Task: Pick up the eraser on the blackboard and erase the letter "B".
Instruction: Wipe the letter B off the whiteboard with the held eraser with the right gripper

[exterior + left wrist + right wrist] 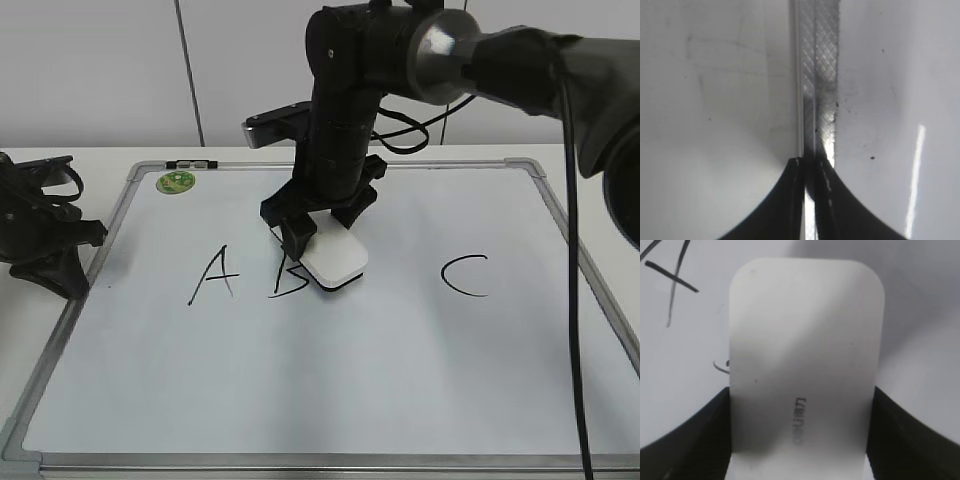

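Note:
The blackboard (pixel 400 380) is a white dry-erase board with a grey frame, lying flat on the table. My right gripper (pixel 312 232) is shut on the white eraser (pixel 334 260) and presses it flat on the board over the right part of the letter "B" (pixel 287 279). In the right wrist view the eraser (pixel 802 355) fills the space between both fingers, with a small stroke of the "B" (pixel 720 366) at its left edge. My left gripper (pixel 75 262) rests at the board's left edge, and in the left wrist view it (pixel 810 162) is shut and empty over the frame (pixel 817 75).
The letter "A" (pixel 215 275) is left of the "B" and the letter "C" (pixel 465 275) is to the right. A round green magnet (pixel 175 182) sits at the board's top left corner. The right arm (pixel 345 100) reaches down over the board's middle.

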### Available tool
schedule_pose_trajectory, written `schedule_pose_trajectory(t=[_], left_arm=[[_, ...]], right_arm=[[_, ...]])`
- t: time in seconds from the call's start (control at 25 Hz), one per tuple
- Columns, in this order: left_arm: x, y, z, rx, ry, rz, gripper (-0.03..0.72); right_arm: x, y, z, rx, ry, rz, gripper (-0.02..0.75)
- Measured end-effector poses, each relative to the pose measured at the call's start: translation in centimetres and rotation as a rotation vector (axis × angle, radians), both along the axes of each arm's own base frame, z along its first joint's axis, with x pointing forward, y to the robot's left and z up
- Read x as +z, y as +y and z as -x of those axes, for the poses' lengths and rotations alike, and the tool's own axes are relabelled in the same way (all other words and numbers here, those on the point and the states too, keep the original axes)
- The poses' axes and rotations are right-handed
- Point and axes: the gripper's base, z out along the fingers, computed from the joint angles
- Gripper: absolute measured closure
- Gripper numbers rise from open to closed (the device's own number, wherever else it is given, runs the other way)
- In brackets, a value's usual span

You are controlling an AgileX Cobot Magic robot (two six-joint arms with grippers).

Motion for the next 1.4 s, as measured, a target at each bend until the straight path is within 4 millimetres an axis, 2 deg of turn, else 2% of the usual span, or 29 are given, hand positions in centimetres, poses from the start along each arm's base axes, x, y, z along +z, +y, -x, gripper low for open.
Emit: schedule_pose_trajectory(t=[0.28, 0.68, 0.92, 1.4], left_arm=[[0.0, 0.0, 0.0, -0.003, 0.0, -0.003, 0.678], [0.0, 0.0, 0.0, -0.004, 0.0, -0.005, 0.678], [0.0, 0.1, 0.0, -0.004, 0.0, -0.006, 0.678], [0.0, 0.1, 0.0, -0.004, 0.0, -0.006, 0.678]], right_arm=[[-2.3, 0.1, -0.9, 0.006, -0.016, 0.042, 0.194], [-2.2, 0.2, -1.6, 0.01, -0.095, 0.035, 0.194], [-3.1, 0.2, -1.7, 0.013, -0.082, 0.052, 0.194], [-3.5, 0.4, -1.7, 0.008, -0.07, 0.036, 0.194]])
